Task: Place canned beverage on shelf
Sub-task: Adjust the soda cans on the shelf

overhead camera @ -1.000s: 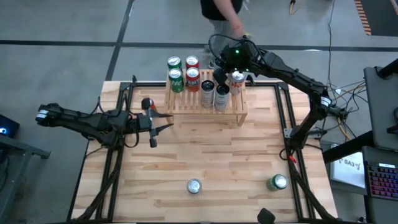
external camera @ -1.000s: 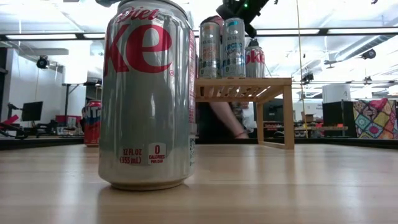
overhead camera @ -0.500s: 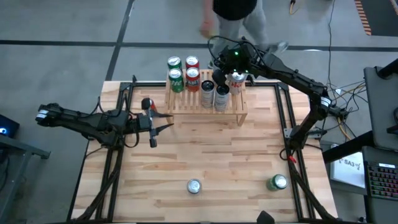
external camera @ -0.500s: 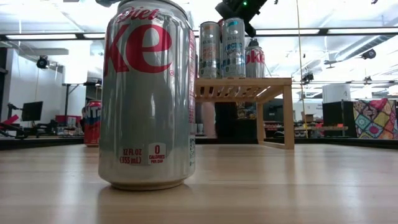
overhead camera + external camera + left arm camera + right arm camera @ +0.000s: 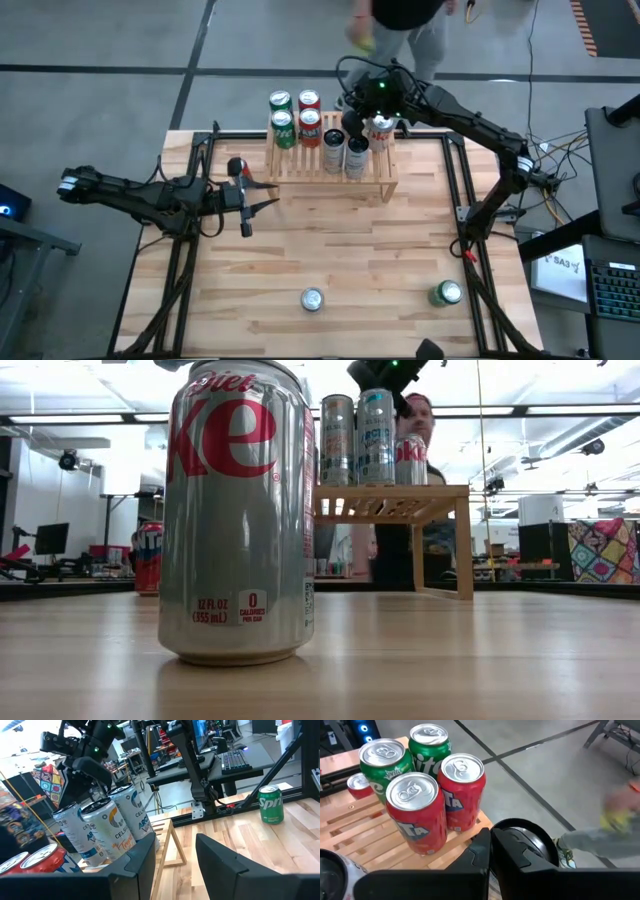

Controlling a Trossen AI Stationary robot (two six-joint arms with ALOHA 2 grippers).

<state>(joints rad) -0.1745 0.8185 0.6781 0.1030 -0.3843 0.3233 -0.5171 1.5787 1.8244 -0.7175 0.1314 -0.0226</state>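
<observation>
The shelf [image 5: 375,180] is a low light-wood slatted rack at the table's far side. On it stand two green cans [image 5: 283,128], two red cans [image 5: 310,125], three silver cans [image 5: 345,152] and a Diet Coke can [image 5: 381,130]. My right gripper [image 5: 354,122] hangs above the shelf between the red cans and the Diet Coke can, and its fingers [image 5: 490,845] are shut and empty. My left gripper [image 5: 250,203] hovers open and empty near the shelf's left end, and its fingers show apart in the left wrist view [image 5: 175,865].
A silver Diet Coke can [image 5: 312,299] and a green Sprite can [image 5: 447,293] stand near the table's near edge. A red can [image 5: 237,166] stands by the left gripper. A person [image 5: 405,15] is beyond the far edge. Bare wood lies mid-table.
Both arms have kept still. The person behind the table has walked toward the right.
</observation>
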